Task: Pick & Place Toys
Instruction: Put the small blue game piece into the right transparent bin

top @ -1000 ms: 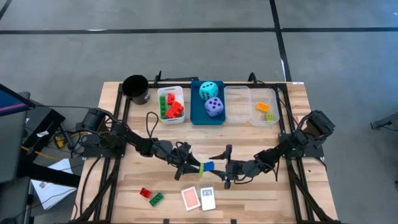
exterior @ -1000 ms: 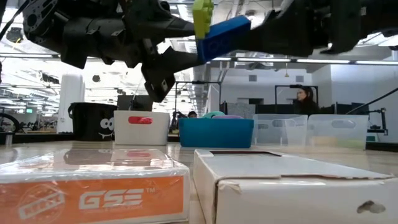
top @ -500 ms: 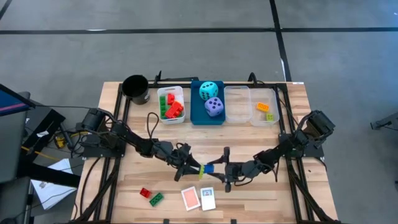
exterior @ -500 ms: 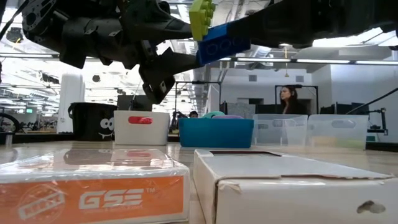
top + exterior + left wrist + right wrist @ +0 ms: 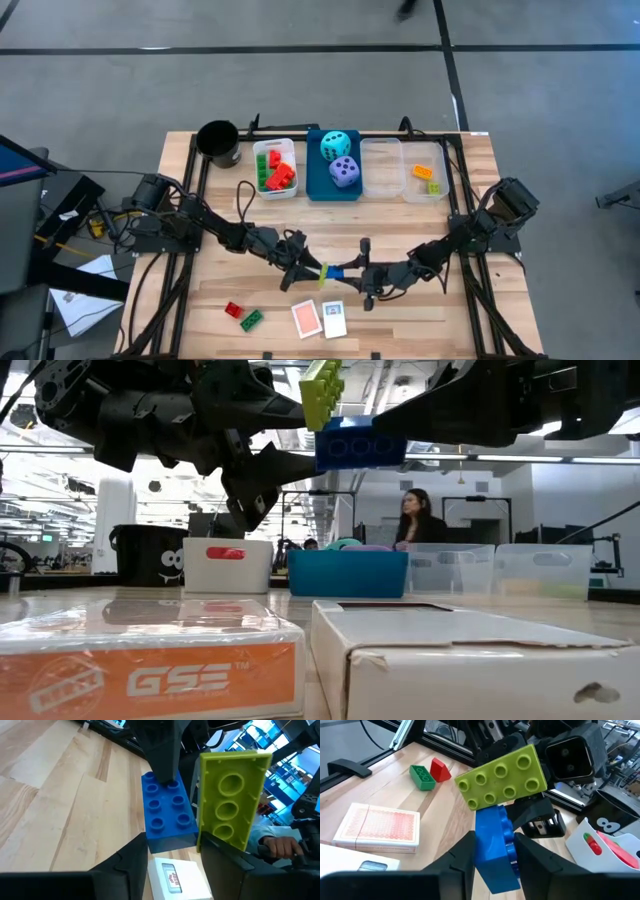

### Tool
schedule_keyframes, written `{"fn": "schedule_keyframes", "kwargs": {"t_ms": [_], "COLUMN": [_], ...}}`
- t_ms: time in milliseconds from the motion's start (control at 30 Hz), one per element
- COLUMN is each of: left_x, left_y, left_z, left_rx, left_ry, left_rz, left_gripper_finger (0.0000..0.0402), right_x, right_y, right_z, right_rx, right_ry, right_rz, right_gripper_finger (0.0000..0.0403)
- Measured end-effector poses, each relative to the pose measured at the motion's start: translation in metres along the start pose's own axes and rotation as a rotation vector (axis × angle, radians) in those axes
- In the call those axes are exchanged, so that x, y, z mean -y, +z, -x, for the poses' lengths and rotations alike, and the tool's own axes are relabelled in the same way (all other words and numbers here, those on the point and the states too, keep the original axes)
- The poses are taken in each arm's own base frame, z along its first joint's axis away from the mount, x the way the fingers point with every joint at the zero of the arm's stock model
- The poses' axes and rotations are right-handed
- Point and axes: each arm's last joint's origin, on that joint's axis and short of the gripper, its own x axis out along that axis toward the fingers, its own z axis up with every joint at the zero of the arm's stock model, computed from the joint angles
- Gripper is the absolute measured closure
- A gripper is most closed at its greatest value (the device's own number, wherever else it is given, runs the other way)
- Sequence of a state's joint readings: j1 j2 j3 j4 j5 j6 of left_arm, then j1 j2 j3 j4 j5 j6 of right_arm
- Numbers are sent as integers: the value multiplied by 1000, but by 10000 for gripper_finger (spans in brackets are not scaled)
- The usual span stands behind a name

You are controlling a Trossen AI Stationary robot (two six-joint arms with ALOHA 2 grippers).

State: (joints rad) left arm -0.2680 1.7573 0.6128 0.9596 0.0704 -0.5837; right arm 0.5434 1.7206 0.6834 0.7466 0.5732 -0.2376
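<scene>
My left gripper point(image 5: 310, 268) and my right gripper point(image 5: 352, 272) meet above the middle of the table, near its front. The left one has a lime-green brick point(image 5: 230, 800), which also shows in the low view point(image 5: 322, 385). The right one is shut on a blue brick point(image 5: 492, 845), which shows level in the low view point(image 5: 360, 445). The lime brick stands on edge right at the blue brick's free end; I cannot tell whether they are joined. A red brick point(image 5: 233, 309), a green brick point(image 5: 252, 319) and two card boxes point(image 5: 307, 318) point(image 5: 333, 319) lie flat on the table. My left gripper holds the lime brick by its end nearest the gripper point(image 5: 220, 837), coming level from the table's left. One finger point(image 5: 225, 862) hides the place of contact. The brick is lifted clear, tilted, its hollow underside toward my left wrist camera. My right gripper pinches the blue brick between its two fingers, on the studded top point(image 5: 512, 845) and on the underside, at the end away from the lime brick. The fingers come level from the table's right and lie along the brick. The brick is level and clear of the table.
At the far edge stand a black cup point(image 5: 218, 142), a white bin point(image 5: 275, 168) with red and green bricks, a blue bin point(image 5: 335, 185) with a cyan and a purple die, and two clear bins point(image 5: 381, 165) point(image 5: 427, 185). A person point(image 5: 412, 520) is in the room behind.
My right gripper has turned, and the blue brick has gone from slanting, with its gripper end higher, to level. The lime brick has tipped from upright to leaning. Both bricks stay clear of the table, close together.
</scene>
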Motion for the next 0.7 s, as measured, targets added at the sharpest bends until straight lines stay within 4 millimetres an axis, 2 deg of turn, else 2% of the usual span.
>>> {"fn": "schedule_keyframes", "kwargs": {"t_ms": [267, 700], "left_x": [1, 0], "left_y": [1, 1], "left_z": [0, 0], "left_rx": [16, 13], "left_ry": [1, 4], "left_rz": [-11, -7], "left_gripper_finger": [204, 159], "right_x": [1, 0], "right_y": [0, -5], "right_z": [0, 0], "right_rx": [-6, -49], "right_ry": [-5, -13], "right_rz": [-18, 12], "right_gripper_finger": [296, 293]}}
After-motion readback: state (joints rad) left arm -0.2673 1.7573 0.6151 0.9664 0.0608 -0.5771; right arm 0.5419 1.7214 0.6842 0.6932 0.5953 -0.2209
